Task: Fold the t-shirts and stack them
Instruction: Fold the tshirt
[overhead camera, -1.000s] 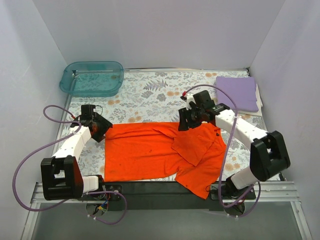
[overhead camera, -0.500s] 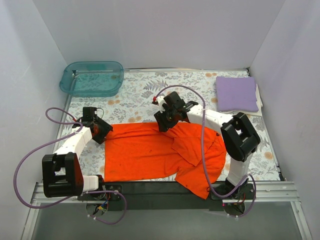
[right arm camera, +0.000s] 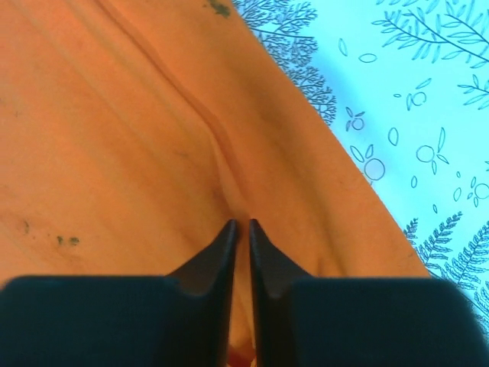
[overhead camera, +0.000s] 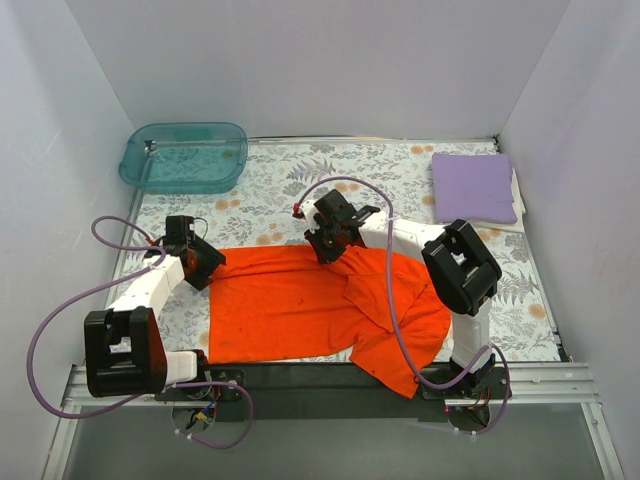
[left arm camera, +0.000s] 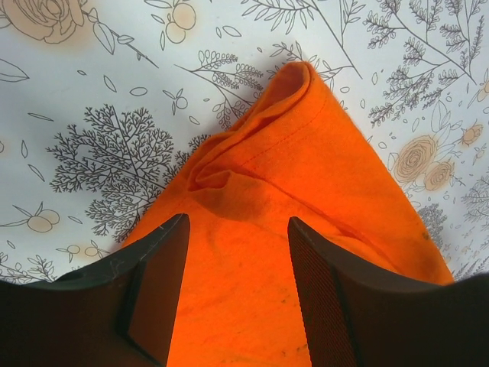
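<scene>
Since the right claw [right arm camera: 241, 223] slid left, now pinching orange t-shirt [overhead camera: 280, 310] (far hem), left claw [left arm camera: 237, 222] spread.

Top view fixed high at the near edge, facing down onto the table [overhead camera: 300, 185], wrist views close overhead, all sharing the orange t-shirt [overhead camera: 280, 300].

Spread t-shirt [overhead camera: 290, 310] near centre of table [overhead camera: 300, 190], folded t-shirt [overhead camera: 473, 187] far right, tub [overhead camera: 185, 160] far left
</scene>
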You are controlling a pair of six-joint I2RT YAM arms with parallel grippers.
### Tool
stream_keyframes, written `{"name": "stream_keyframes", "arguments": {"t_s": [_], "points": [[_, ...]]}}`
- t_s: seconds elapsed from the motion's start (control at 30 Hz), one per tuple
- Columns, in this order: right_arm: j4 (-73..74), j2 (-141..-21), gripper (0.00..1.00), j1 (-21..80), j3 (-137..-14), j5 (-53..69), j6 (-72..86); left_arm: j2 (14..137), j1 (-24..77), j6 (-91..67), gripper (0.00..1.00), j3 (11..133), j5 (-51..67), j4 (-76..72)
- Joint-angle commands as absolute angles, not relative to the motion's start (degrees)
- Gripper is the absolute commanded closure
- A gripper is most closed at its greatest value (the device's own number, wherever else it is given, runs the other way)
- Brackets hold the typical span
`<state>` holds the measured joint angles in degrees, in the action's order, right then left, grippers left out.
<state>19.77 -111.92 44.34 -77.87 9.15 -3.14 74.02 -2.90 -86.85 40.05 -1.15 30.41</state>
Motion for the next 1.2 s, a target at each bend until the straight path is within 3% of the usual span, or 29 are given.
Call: {"name": "stream_keyframes", "arguments": {"t_s": [0.0,0.2,1.07,1.17], "points": [[18.98,-111.45,0.88,45.17,-79.28,9.40,-4.66,71.55,-2.99,-86.40,0.49,39.46,-2.29,30.67],[19.34,-110.83,0.99,45.88,-78.14,10.11,-5.45,70.66,-3.08,-86.48,0.49,38.94,-1.85,30.85],[21.00,-103.45,0.99,48.69,-68.73,13.62,-10.90,70.93,-3.08,-87.80,0.49,39.73,-1.76,30.93],[21.53,-103.80,0.91,48.96,-68.47,13.71,-10.90,70.40,-3.08,-87.89,0.49,39.90,-1.67,31.64]]}}
